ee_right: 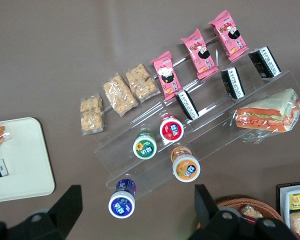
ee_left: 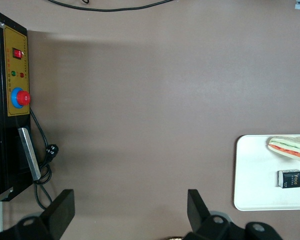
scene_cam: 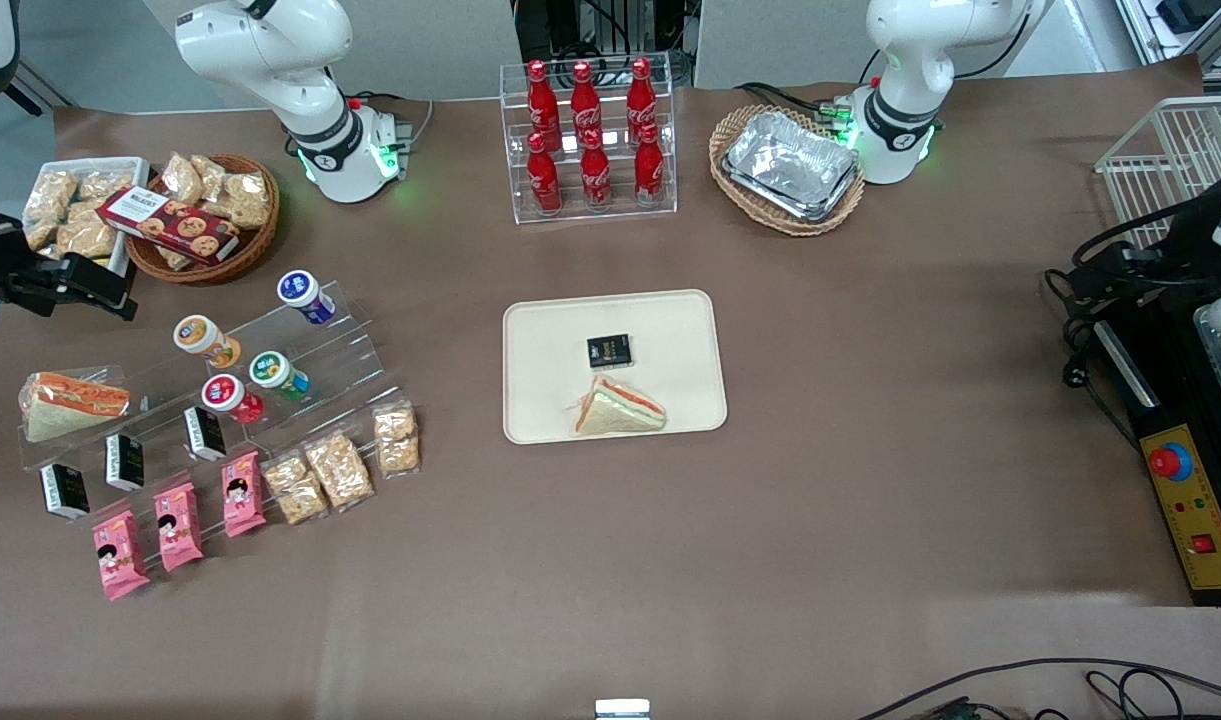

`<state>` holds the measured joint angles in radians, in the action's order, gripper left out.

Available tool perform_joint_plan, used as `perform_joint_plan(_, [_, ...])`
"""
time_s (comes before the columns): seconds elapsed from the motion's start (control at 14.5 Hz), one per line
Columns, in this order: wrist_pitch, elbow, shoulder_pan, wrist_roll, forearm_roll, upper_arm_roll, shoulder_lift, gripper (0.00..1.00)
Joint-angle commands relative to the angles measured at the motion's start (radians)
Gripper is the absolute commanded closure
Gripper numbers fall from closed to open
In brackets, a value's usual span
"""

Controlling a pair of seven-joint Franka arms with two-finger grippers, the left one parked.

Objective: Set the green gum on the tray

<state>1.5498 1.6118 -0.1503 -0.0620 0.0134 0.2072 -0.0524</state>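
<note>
On the clear stepped rack (scene_cam: 300, 350), your green gum (scene_cam: 279, 375) lies well apart from the gripper (scene_cam: 80, 290), which hovers spread and empty. You see a smooth cylinder, white-lidded; the flat beige tray (scene_cam: 670, 330) sits nearer the parked arm.

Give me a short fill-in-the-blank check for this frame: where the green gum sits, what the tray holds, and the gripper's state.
1. The green gum rests on the clear stepped rack beside the ____-bodied canister, not yet on the tray.
2. The tray already holds a small black box and a wrapped ____.
3. The gripper hovers above the canisters with its fingers ____, holding nothing.

Missing words: red; sandwich; open
</note>
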Motion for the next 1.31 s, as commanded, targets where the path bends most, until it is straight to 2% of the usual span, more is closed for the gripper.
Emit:
perform_joint_plan(0.0, [-0.020,-0.009,-0.002,0.010,-0.012,0.000,-0.004,0.00])
perform_joint_plan(0.62, [-0.019,-0.009,-0.018,0.001,-0.004,-0.002,0.005,0.00])
perform_joint_plan(0.83, [-0.022,-0.009,-0.046,0.011,-0.016,-0.002,0.009,0.00])
perform_joint_plan(1.24, [-0.022,0.010,-0.044,0.071,-0.026,0.001,0.006,0.00])
